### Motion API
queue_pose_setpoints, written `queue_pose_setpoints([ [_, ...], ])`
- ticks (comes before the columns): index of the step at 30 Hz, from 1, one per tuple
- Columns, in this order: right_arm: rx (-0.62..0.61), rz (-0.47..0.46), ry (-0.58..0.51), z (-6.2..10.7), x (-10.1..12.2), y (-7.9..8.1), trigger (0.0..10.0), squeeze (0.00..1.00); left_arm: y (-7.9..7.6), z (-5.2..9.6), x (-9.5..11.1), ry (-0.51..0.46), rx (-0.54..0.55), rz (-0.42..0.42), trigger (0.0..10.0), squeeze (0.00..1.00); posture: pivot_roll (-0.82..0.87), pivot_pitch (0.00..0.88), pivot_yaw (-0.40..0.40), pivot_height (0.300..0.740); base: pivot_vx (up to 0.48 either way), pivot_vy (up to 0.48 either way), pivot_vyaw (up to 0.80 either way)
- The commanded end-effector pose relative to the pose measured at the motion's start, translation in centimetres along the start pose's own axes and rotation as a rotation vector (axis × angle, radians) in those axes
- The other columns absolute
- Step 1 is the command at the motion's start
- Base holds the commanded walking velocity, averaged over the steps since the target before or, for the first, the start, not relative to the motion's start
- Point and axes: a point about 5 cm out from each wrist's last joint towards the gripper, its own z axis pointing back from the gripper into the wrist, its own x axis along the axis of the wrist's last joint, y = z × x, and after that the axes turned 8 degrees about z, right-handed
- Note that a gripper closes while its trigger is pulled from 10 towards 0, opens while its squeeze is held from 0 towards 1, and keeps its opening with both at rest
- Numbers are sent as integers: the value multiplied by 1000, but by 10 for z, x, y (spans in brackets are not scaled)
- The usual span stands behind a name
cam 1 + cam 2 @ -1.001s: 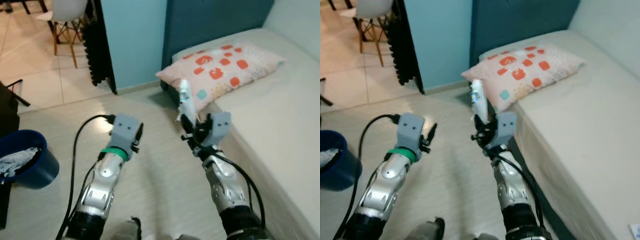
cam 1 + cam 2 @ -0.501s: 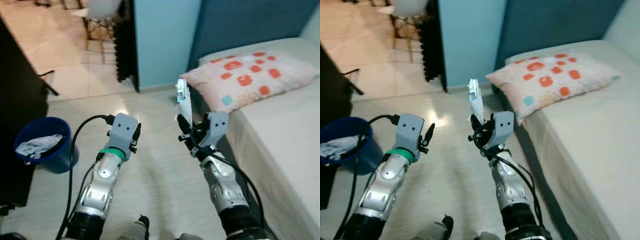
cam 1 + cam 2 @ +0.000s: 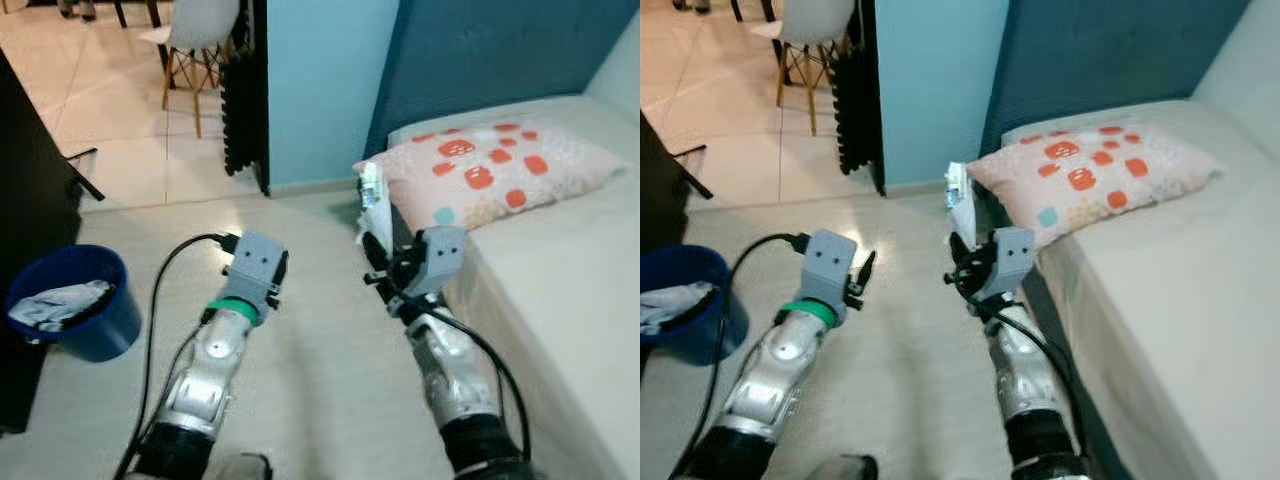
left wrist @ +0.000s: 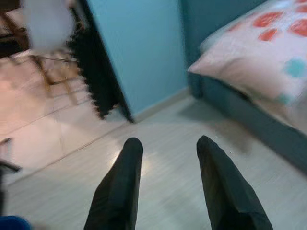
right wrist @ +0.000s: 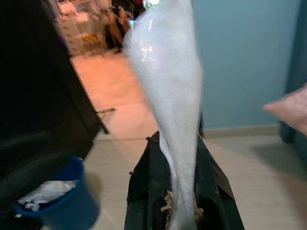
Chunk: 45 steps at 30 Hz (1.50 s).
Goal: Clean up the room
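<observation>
Flooring of pale wood-look planks (image 3: 320,380) ran under both silver arms, giving way to beige tiles (image 3: 110,120) beyond the doorway. Along the robot's right stood a bed with a plain cream mattress (image 3: 560,320) and a dark teal padded headboard (image 3: 500,50), which met a light blue wall (image 3: 320,90). On the mattress near the headboard lay a pale pink pillow with orange and teal squares (image 3: 490,180), its corner overhanging the bed edge. A dark piece of furniture (image 3: 30,200) filled the left edge of the head views. A white chair with wooden legs (image 3: 195,40) stood on the tiles, beside a black ribbed panel (image 3: 243,110) at the wall's end.

On the floor at the left, against the dark furniture, sat a round blue plastic bin (image 3: 70,315) with crumpled white paper (image 3: 60,305) inside it.

The right pincer (image 3: 378,262) was raised in front of the bed's side, just below the pillow corner, its black fingers (image 5: 153,191) clamped on the lower end of a slim crinkled white plastic wrapper (image 5: 170,100), which stood upright above them. The wrapper was well apart from the bin.

The left pincer (image 4: 168,187) hung above the planks, its fingers apart and holding nothing. A black cable (image 3: 165,290) looped from its wrist.
</observation>
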Motion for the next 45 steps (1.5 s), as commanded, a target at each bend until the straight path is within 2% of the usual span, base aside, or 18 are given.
queue_pose_setpoints([
  [1, -35, 5, 32, 7, -6, -10, 10000, 0, -10, 0, 0, 1, -32, 0, 10000, 0, 46, 0, -10, 731, 461, 0, 0],
  [14, -9, 22, 43, 8, -8, -7, 10000, 0, -10, 0, 0, -7, -23, 1, 10000, 0, 46, 0, -11, 731, 395, 0, 0],
  [23, 12, 41, 50, 9, -9, -4, 10000, 0, -10, -1, 0, -6, -19, 2, 10000, 0, 47, 0, -12, 731, 416, 0, 656],
  [45, 33, 35, 49, 8, -10, 0, 10000, 0, -11, -1, 0, -5, -19, 5, 10000, 0, 49, 0, -9, 731, 272, 0, 743],
])
